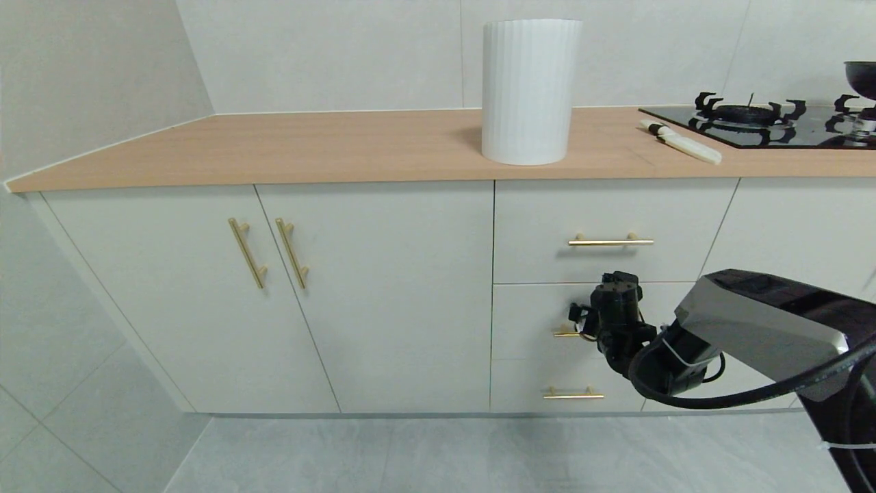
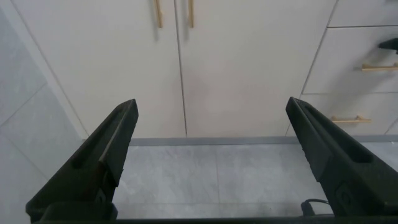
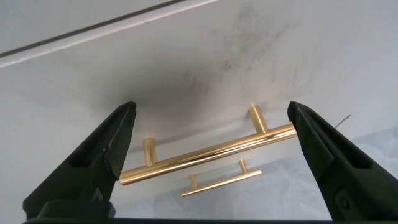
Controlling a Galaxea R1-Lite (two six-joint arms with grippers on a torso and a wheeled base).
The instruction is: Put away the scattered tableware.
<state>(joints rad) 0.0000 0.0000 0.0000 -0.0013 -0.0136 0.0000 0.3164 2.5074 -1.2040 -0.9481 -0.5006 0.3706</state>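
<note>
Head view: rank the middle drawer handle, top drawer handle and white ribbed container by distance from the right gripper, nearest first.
From the right gripper:
1. middle drawer handle: right at the gripper, partly hidden behind it.
2. top drawer handle: one drawer higher, just above the gripper.
3. white ribbed container: up on the countertop, above and left.

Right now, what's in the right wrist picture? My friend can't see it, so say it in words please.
The right gripper is open, its two black fingers spread wide in front of a gold handle on a pale drawer. A second handle, gold too, shows farther off.
</note>
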